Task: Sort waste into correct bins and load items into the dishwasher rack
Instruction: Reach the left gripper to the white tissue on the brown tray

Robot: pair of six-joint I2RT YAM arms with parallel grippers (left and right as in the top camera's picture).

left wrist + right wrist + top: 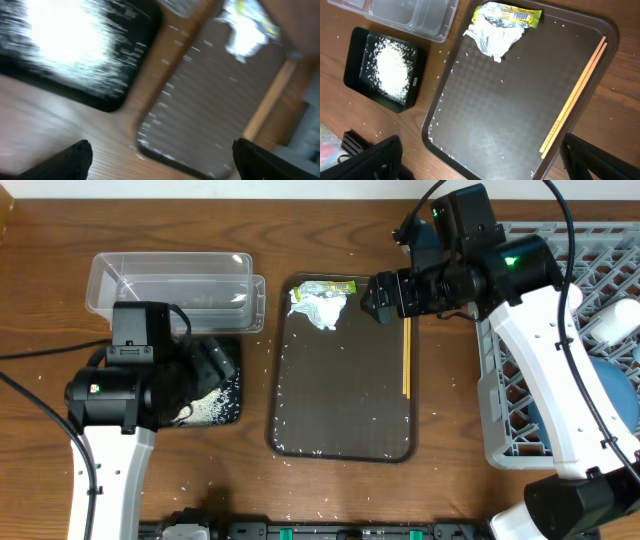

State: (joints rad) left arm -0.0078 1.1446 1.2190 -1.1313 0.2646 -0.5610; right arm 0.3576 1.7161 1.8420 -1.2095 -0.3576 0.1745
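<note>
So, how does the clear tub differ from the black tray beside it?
The clear tub is see-through and deep; the black tray is opaque and shallow. The clear tub looks empty; the black tray holds a heap of rice. Both are rectangular and sit left of the brown tray.

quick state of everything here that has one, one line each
clear tub, upright, empty
black tray, holding a pile of rice
brown tray, holding tissue, wrapper, chopsticks, stray rice
tissue, crumpled, overlapping the wrapper
chopsticks, side by side along one long edge of the brown tray
dishwasher rack, partly loaded, blue dish in it
left end effector, open, empty
right end effector, open, empty
</note>
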